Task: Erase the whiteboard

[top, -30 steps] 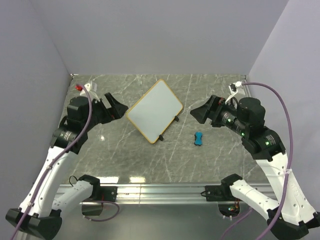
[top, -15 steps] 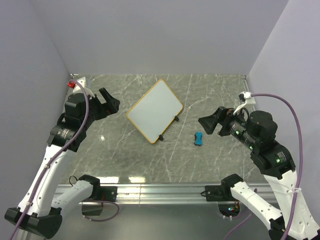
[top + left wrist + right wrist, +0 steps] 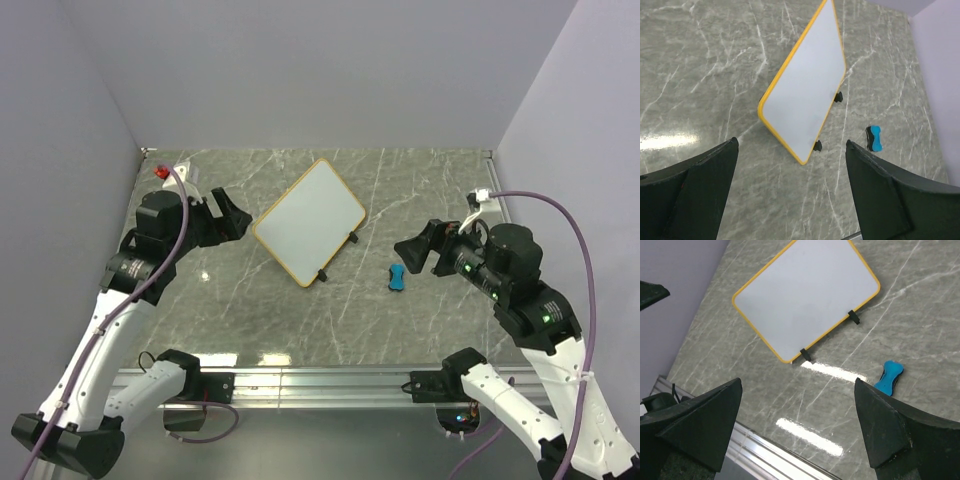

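Right claw (image 3: 408, 252): drawn back beside blue eraser (image 3: 397, 277), wide, empty; left claw (image 3: 234, 214) likewise wide. I'd pinch the eraser's waist squarely; whiteboard (image 3: 308, 222) seemingly clean.

1. The left arm (image 3: 85, 355) has white shell links, with black motor housings at the joints.
2. The right arm (image 3: 570, 370) has the same white-and-black build, with small green lights (image 3: 545, 312) on its black forearm section.
3. A left purple cable (image 3: 182, 210) runs along the left arm, and a right purple cable (image 3: 585, 270) arcs over the right.
4. A small red part (image 3: 160, 172) tops the left wrist, perhaps a connector.
5. The fingers (image 3: 695, 195) are matte black, broad and wedge-shaped.
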`<control>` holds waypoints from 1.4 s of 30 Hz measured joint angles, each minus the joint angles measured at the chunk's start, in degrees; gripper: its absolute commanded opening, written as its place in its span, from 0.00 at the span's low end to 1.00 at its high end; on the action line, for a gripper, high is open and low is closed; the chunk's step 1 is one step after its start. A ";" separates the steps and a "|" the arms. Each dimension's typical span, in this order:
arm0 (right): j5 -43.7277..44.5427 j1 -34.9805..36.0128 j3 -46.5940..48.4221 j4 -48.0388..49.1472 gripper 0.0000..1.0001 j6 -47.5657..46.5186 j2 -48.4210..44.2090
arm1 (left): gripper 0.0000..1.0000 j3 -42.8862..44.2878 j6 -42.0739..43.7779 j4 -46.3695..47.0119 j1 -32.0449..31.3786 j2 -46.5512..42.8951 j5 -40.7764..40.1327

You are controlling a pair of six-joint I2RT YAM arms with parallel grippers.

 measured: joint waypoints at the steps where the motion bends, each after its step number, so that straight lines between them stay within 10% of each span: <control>1: -0.15 0.00 -0.35 0.07 1.00 0.02 0.07 | 0.92 0.00 0.31 0.11 0.00 -0.11 0.37; 42: -2.25 0.00 -1.90 4.87 1.00 0.44 3.43 | 1.00 0.02 6.36 -2.01 -0.37 -3.30 -13.68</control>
